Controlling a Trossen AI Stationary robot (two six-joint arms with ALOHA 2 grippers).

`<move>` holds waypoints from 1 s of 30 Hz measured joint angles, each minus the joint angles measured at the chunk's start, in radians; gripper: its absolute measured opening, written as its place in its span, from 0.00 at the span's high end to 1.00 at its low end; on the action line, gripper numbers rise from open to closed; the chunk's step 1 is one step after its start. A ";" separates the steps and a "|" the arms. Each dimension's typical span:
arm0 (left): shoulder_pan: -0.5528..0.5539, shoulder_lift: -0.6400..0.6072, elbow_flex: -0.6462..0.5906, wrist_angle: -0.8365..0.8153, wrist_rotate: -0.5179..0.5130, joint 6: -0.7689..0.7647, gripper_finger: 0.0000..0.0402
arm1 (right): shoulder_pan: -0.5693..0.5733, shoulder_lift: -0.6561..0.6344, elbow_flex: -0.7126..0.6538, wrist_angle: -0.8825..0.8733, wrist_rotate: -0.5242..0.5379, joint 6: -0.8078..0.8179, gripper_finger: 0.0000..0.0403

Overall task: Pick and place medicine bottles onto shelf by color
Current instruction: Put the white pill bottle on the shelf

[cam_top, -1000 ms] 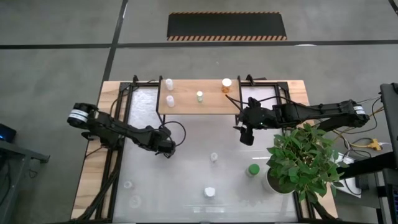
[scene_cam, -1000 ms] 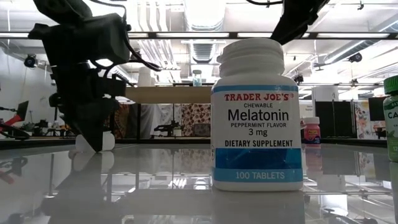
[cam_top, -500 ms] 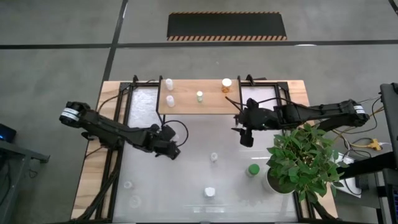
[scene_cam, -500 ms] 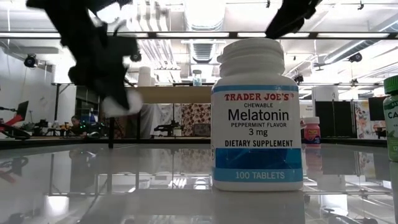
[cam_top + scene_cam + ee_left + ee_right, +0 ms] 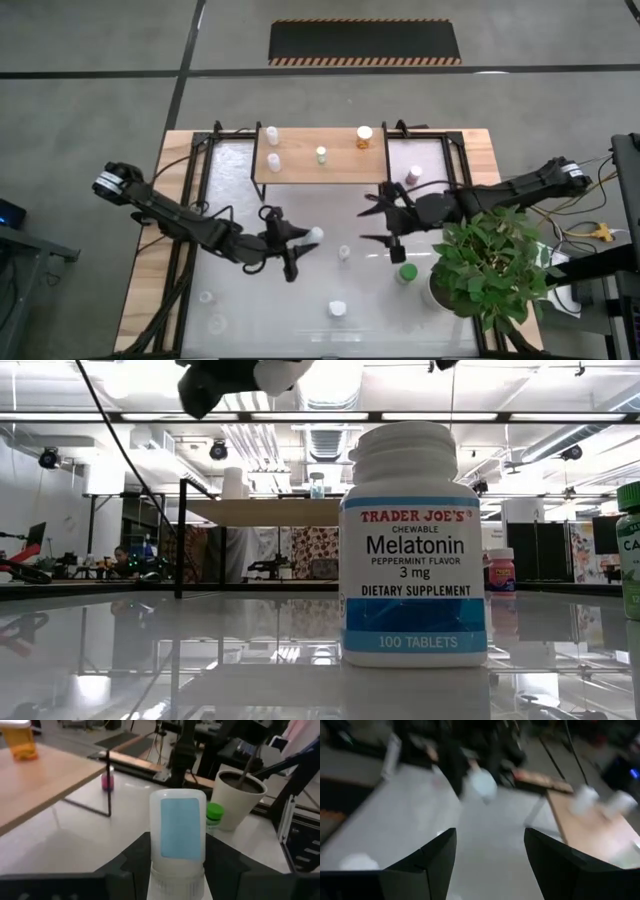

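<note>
**White bottle lifted in my left claw, right claw spread over mid-worktop**

I am looking at the glossy worktop (image 5: 250,300), with the potted plant (image 5: 487,262) crowding its right side and overlapping my right arm. The shelf (image 5: 318,166) is sitting at the far edge, carrying two white bottles (image 5: 272,148), a small pale-green one (image 5: 321,154) and an orange bottle (image 5: 364,136).

My left claw (image 5: 297,245) is gripping a white bottle with a blue label (image 5: 181,834) above the worktop's middle. My right claw (image 5: 383,226) is hanging just right of centre, fingers spread wide and holding nothing.

Between the claws a small clear bottle (image 5: 344,252) is standing. The green-capped bottle (image 5: 407,272) is sitting against the plant pot, a pink one (image 5: 415,174) is standing beside the shelf's right leg, and the melatonin bottle (image 5: 413,545) is standing nearest the front edge.
</note>
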 joint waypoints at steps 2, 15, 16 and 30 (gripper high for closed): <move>0.000 0.018 0.001 0.038 0.000 0.045 0.68 | 0.005 0.006 -0.039 0.124 -0.034 0.000 0.44; 0.003 0.153 0.014 0.458 0.000 0.535 0.67 | 0.005 0.148 -0.124 0.569 -0.085 0.069 0.44; 0.006 0.161 0.014 0.472 -0.001 0.546 0.67 | 0.005 0.156 -0.122 0.572 -0.085 0.082 0.44; 0.027 0.180 0.013 0.537 -0.003 0.605 0.67 | 0.001 0.226 -0.081 0.597 -0.075 0.088 0.44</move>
